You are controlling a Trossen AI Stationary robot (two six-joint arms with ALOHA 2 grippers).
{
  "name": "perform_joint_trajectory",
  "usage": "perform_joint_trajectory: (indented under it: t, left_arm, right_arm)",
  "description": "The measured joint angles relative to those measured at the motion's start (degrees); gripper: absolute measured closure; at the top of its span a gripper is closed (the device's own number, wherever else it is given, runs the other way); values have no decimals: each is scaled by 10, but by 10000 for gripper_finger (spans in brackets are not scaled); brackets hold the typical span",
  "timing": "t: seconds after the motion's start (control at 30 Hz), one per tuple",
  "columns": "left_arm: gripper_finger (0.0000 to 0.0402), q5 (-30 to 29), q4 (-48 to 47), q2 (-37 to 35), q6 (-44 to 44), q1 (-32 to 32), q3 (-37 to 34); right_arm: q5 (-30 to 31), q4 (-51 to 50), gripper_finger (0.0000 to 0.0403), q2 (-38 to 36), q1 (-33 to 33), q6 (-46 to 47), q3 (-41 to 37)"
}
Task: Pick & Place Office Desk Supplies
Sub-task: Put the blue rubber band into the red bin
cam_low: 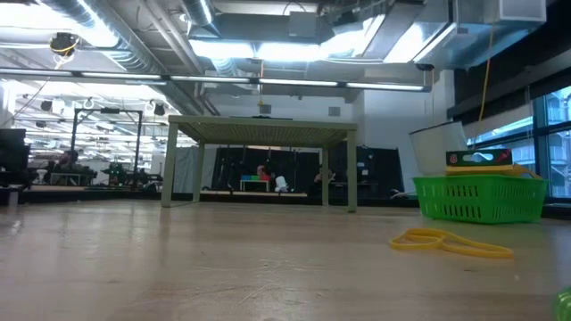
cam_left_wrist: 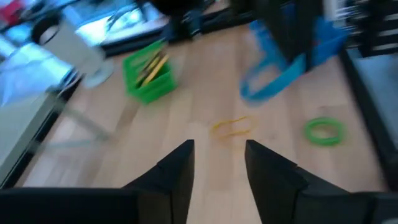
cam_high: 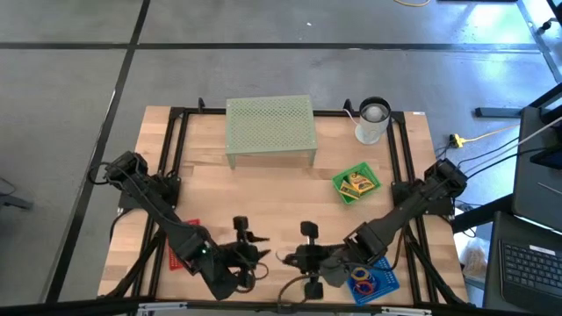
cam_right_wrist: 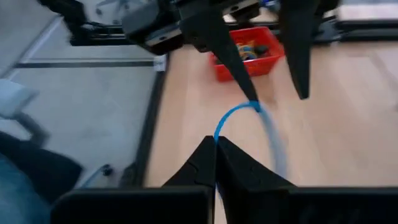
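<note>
So the bench (cam_high: 263, 197) has the mesh riser (cam_high: 270, 127) at the back middle, with a cup (cam_high: 372, 121) off to its right in the back corner. In front of the cup sits a tray (cam_high: 356, 184) holding small boxes (cam_high: 359, 182). Along the front edge there's a tray (cam_high: 182, 246) on the left and another tray (cam_high: 373, 283) with rings in it on the right. A loose rubber band (cam_low: 451, 241) and a ring (cam_left_wrist: 324, 131) lie on the bench near the middle front.

- Wood table (cam_high: 263, 197) w/ black frame.
- On it: mesh riser (cam_high: 270, 127), green tray (cam_high: 356, 184), red tray (cam_high: 183, 254), blue tray (cam_high: 378, 283), white cup (cam_high: 372, 121), yellow band (cam_low: 451, 242), green ring (cam_left_wrist: 324, 130).
</note>
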Motion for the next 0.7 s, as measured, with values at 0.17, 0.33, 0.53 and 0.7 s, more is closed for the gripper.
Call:
perform_joint_trajectory:
  t: [0.17,0.33,0.53,0.7]
  left_arm:
    - [237,46,124,25,154,1,0]
    - [222,41,205,56,259,1,0]
    - [223,-4,213,67,303,0,0]
    - [222,-26,209,66,306,-7,0]
  right_arm:
    - [-27,4,398,0,3,13,0]
    - [-51,4,398,0,3,13,0]
    - [-76,4,398,0,3,14,0]
    - [-85,4,398,0,3,14,0]
